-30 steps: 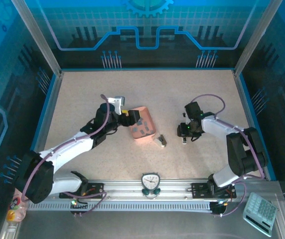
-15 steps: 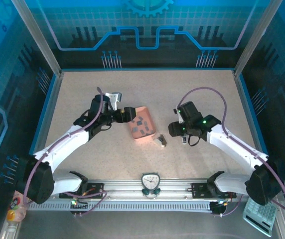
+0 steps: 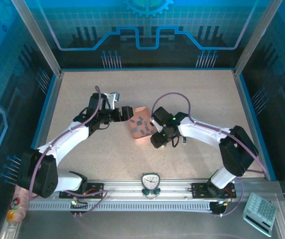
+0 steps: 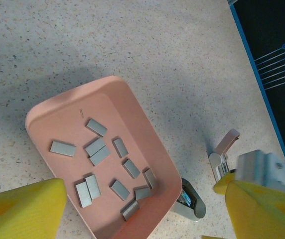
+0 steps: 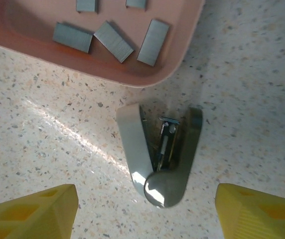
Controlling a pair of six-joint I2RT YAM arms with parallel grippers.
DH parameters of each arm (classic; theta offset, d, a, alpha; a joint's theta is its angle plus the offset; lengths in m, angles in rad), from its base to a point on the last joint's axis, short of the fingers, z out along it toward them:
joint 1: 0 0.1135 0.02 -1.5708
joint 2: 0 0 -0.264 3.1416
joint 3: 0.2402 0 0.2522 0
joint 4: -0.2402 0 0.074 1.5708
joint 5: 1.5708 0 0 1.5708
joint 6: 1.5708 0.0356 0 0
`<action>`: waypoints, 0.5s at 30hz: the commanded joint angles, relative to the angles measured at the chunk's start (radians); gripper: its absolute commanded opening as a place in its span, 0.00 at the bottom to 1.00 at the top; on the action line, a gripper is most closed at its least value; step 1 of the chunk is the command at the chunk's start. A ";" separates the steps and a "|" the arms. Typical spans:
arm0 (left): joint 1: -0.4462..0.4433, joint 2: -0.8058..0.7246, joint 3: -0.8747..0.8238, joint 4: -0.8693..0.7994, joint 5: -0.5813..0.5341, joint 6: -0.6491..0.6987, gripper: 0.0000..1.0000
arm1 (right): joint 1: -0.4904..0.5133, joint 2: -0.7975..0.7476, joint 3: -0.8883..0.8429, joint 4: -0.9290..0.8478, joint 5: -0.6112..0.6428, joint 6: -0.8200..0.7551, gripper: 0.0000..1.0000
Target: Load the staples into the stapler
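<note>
**Stapler position.** The stapler lies on the surface, just beside the near corner of the pink tray and apart from it. It lies splayed open in a V. The hinge end points toward the right claw and the two open ends point toward the tray.

**Right claw.** The fingers are spread wide and nothing is held. The stapler lies directly ahead of the claw, centred between the two finger lines. Its long axis runs from claw to tray, at right angles to the line along which the fingers close. A closing move would therefore be expected to take the body across its width. In the top view this claw is seen directly over the stapler's place.

**Staples.** The staples lie loose inside the tray, at mixed angles and mostly apart from one another. None has been loaded.

**Left claw.** The left claw hangs above the tray, spread wide and empty. The left arm is judged the nearer to the staples, the right arm the nearer to the stapler.
</note>
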 commanded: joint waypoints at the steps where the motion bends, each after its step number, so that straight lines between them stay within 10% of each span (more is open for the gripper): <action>1: 0.005 0.004 -0.006 0.014 0.037 -0.019 0.84 | 0.014 0.049 0.033 -0.016 -0.040 -0.033 0.75; 15: 0.005 -0.025 -0.013 0.015 0.036 -0.013 0.83 | 0.021 0.156 0.016 0.100 0.015 -0.053 0.61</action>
